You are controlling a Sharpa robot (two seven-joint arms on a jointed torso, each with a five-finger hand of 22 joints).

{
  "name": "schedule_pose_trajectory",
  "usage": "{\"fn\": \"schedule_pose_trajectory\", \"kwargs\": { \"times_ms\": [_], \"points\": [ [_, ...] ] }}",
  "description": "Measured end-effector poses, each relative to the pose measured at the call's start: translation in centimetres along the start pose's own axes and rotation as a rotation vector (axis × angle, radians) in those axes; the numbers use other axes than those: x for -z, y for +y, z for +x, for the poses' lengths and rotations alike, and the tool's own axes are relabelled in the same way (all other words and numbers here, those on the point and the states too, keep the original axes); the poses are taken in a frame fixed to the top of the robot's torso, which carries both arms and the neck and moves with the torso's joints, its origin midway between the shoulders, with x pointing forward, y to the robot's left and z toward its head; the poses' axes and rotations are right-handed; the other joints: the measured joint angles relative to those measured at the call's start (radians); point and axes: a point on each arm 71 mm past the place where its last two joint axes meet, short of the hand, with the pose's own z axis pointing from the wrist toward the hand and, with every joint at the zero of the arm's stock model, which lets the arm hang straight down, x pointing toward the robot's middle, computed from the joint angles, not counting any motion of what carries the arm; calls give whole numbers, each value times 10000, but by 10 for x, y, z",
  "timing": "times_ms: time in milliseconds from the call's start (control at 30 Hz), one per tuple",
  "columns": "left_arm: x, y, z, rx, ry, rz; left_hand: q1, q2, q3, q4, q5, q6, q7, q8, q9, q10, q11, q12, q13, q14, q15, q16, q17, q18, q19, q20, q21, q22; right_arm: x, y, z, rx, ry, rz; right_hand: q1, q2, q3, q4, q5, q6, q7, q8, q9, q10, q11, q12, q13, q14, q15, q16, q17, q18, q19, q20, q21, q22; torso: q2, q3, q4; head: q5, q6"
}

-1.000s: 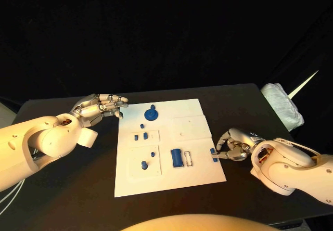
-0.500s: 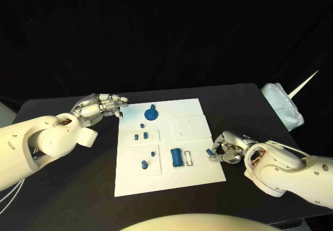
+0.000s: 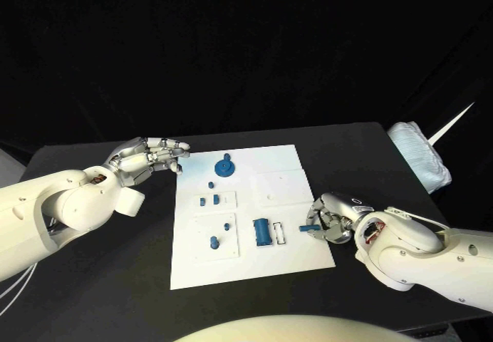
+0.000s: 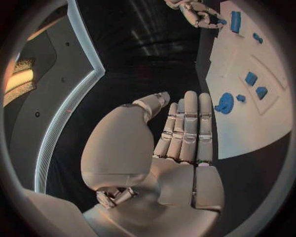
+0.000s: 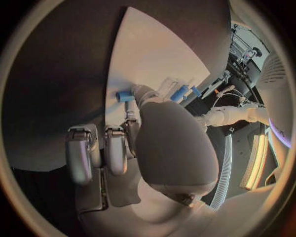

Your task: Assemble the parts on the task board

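The white task board [image 3: 293, 182] lies mid-table. On it are a round blue part [image 3: 224, 169], several small blue pieces [image 3: 211, 201] and a blue block [image 3: 262, 231] beside a white slot. My right hand [image 3: 330, 217] hovers at the board's right edge and pinches a small blue part [image 3: 308, 228] between thumb and a finger; the right wrist view shows that part [image 5: 125, 96] at the fingertips. My left hand [image 3: 149, 160] hangs above the table just left of the board's far corner, holding nothing. In the left wrist view its fingers [image 4: 185, 128] lie straight, near the round part [image 4: 225, 102].
A white ribbed bundle [image 3: 419, 153] lies at the table's far right edge. Bare black table [image 3: 102, 263] surrounds the board on the left and front. The right hand [image 4: 197, 12] and blue block [image 4: 236, 22] also appear in the left wrist view.
My right hand has shifted left and a little farther over the board's right edge, carrying the small blue part with it. The left hand has stayed in place.
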Motion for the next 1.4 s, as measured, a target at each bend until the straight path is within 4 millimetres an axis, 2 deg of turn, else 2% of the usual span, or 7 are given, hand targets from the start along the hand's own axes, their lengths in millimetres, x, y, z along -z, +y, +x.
{"fn": "schedule_pose_trajectory", "kwargs": {
  "times_ms": [233,400,567,733,1033,1100,1400],
  "points": [
    [1,0,-1,-4,-16,-9,-29,29,26,26,0,0,0,0,0,0,0,0,0,0,0,0,0,0,0,0,0,-12,2,1,-1,-122,34,116,-838,-135,1045,-209,852,-23,-21,84,69,38,-38,0,0,39,-38,0,-1,0,0,0,75,-1,0,-12,8,65,-30],
    [1,0,-1,1,-19,-15,-53,53,29,29,0,0,0,0,0,0,0,0,0,0,0,0,-1,1,0,0,0,-12,3,4,-4,-336,111,225,-998,-98,1235,-266,957,-76,-5,94,94,38,-38,0,0,2,-74,0,-1,-1,0,0,75,-2,0,-15,8,86,-38],
    [1,0,-1,7,-20,-18,-53,53,29,28,0,0,0,0,1,0,0,0,0,0,0,0,9,1,0,0,0,-12,3,15,-12,-640,88,101,-1527,-156,1409,-258,535,-92,9,116,96,37,-37,0,-1,2,-75,0,-1,-1,-2,-2,150,-2,-6,-16,8,95,-33],
    [1,0,-1,13,-16,-21,-53,53,28,28,0,0,0,0,1,0,0,0,1,0,0,0,9,1,0,0,0,-12,0,24,-11,-1095,339,110,-2004,-103,1511,-184,72,-127,-22,339,101,7,-67,81,-1,2,-74,40,-2,-157,0,-76,200,-2,-6,-14,3,95,-17],
    [0,0,0,21,0,-25,-52,52,28,28,0,0,0,0,-5,0,0,0,1,0,0,0,8,1,0,0,0,-21,-9,35,-1,-2073,1028,403,-2523,5,1559,-158,-208,-135,-16,382,131,2,-71,232,-1,1,-74,40,-2,-157,1,-75,200,6,3,-11,3,136,-12],
    [0,0,0,22,4,-25,-53,52,28,28,0,0,0,0,-8,0,0,0,1,0,0,0,7,1,0,0,0,-21,-10,38,2,-2222,1151,429,-2682,-21,1551,-150,-271,-124,-26,389,404,2,-71,233,-1,1,-74,40,-2,-157,1,-75,200,6,4,-11,3,138,-18],
    [0,0,0,24,10,-30,-52,53,28,28,0,0,0,0,-8,0,0,0,1,0,0,0,7,0,0,0,0,-21,-13,43,9,-2573,1438,590,-2866,-72,1459,-142,-167,-90,-60,424,528,2,-71,233,-1,1,-73,40,-3,-157,1,-75,199,5,3,-8,3,150,-43]
  ]
}}
